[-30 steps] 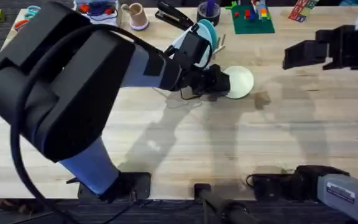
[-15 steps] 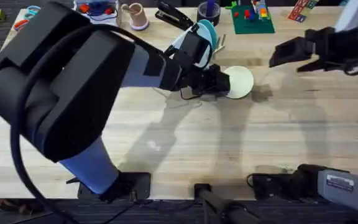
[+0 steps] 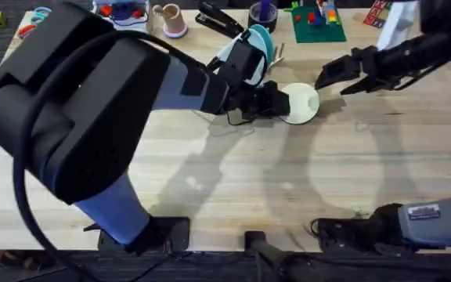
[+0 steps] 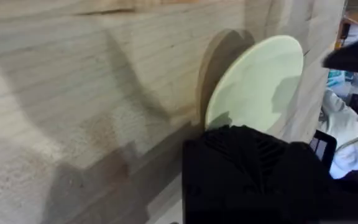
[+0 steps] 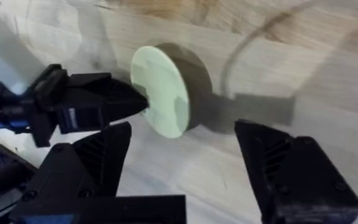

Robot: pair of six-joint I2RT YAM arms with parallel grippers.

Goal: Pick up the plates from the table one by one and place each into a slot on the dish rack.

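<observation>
The cream-yellow plate (image 3: 302, 103) sits mid-table, tipped up on its edge with a dark shadow behind it. My left gripper (image 3: 279, 103) is shut on its left rim; the left wrist view has the plate (image 4: 257, 81) just beyond a black finger (image 4: 253, 168). My right gripper (image 3: 331, 76) hangs open just right of and above the plate. In the right wrist view the plate (image 5: 160, 90) lies ahead of the right gripper (image 5: 185, 162), with the left gripper (image 5: 114, 99) pinching it. The teal plate (image 3: 259, 37) stands in the dish rack (image 3: 277, 53), just behind the left wrist.
Along the table's back edge stand a tan cup (image 3: 171, 19), a black tool (image 3: 218, 19), a dark cup (image 3: 262, 12) and a green board with toy bricks (image 3: 317, 23). A pale plate (image 3: 229, 55) shows by the rack. Bare wood table (image 3: 288, 172) lies in front.
My right arm has swung left and down from the far right edge, its open gripper now close to the cream plate. The left arm and the plate have stayed put.
</observation>
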